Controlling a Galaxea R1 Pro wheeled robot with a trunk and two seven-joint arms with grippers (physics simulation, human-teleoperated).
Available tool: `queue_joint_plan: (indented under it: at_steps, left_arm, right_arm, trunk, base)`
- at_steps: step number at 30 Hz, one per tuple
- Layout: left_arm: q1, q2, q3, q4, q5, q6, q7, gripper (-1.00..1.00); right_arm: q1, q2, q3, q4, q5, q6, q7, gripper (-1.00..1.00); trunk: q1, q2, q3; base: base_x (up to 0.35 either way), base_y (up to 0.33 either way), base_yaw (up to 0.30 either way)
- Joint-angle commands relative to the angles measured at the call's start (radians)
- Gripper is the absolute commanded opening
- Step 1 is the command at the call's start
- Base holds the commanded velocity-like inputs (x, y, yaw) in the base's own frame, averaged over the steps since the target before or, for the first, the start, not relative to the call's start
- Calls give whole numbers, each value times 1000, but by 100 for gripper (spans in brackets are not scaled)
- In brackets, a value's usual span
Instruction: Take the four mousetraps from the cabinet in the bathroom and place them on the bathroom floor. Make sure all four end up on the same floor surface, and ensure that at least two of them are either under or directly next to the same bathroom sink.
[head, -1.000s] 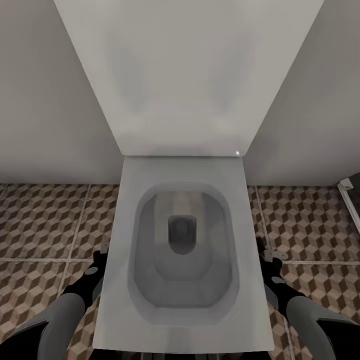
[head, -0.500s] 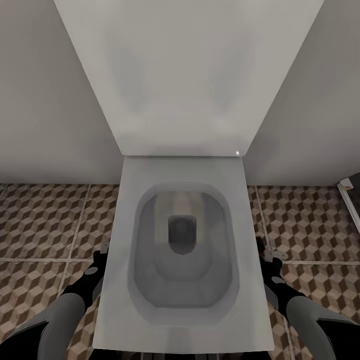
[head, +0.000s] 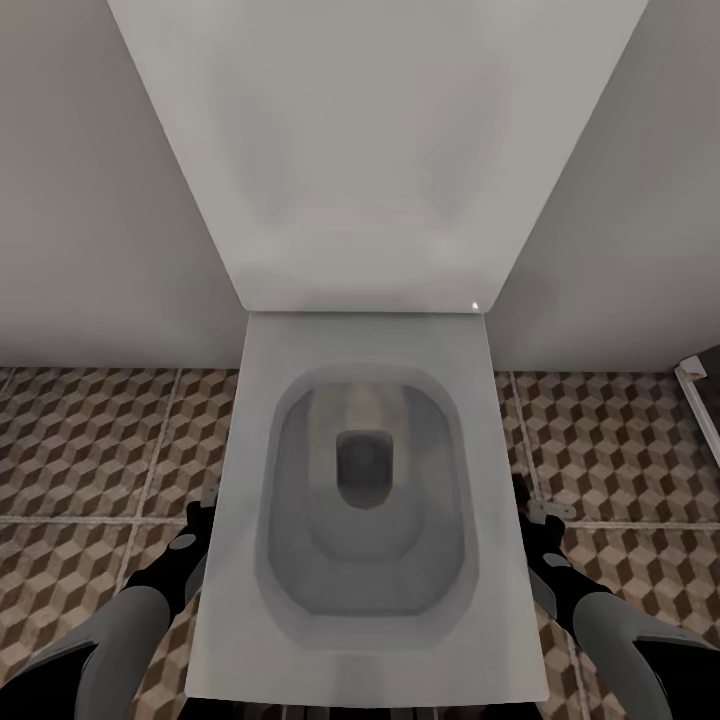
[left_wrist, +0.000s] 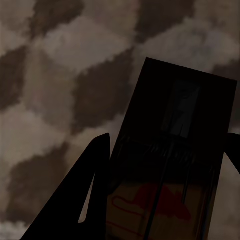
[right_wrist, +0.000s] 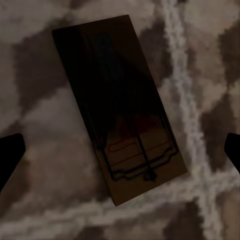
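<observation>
From the head camera I am looking straight down on a white toilet (head: 365, 500), its lid raised against the wall, and I place everything else by it. The bathroom floor (head: 90, 440), tiled in a brown and cream cube print with pale grout, spreads out on both sides of the bowl.

Left of the toilet, close against the side of the bowl, my left arm reaches down and the left gripper (head: 200, 520) shows only as a dark tip at the rim. Through the left wrist camera I see a mousetrap (left_wrist: 172, 170) between the two dark fingers (left_wrist: 82, 200): one finger presses against its long edge, the other finger barely shows at the frame's border beside the opposite edge. The board's red mark and wire are visible, deep in shadow, with the cube tiles behind it. I read this hand as clamped on that trap, though I cannot tell whether the board touches the floor.

Right of the toilet, my right arm mirrors the left, and the right gripper (head: 537, 515) hangs near the bowl's edge. In the right wrist camera a second mousetrap (right_wrist: 120, 112) lies flat on the tiles beside a grout line, slanted, with both fingertips (right_wrist: 10, 152) spread wide and well apart from it, so that hand is unclasped and holds nothing.
</observation>
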Motion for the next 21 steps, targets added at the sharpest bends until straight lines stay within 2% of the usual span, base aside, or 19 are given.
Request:
queue_joint_plan:
  at_steps: [1,16,21]
  left_arm:
    - [-1,0,8,1,-12,-5,-1,-100]
    - [-2,0,3,1,-11,-4,-1,-100]
    - [-2,0,3,-2,-14,-4,-1,-100]
  right_arm:
    - [0,0,-4,1,-6,-5,3,100]
    - [-1,-4,-9,1,-19,8,-1,100]
    - [-2,-17,-10,1,-21,10,-5,100]
  trunk:
    - [0,0,0]
    - [0,0,0]
    - [0,0,0]
  base:
    - [0,0,0]
    - [0,0,0]
    - [0,0,0]
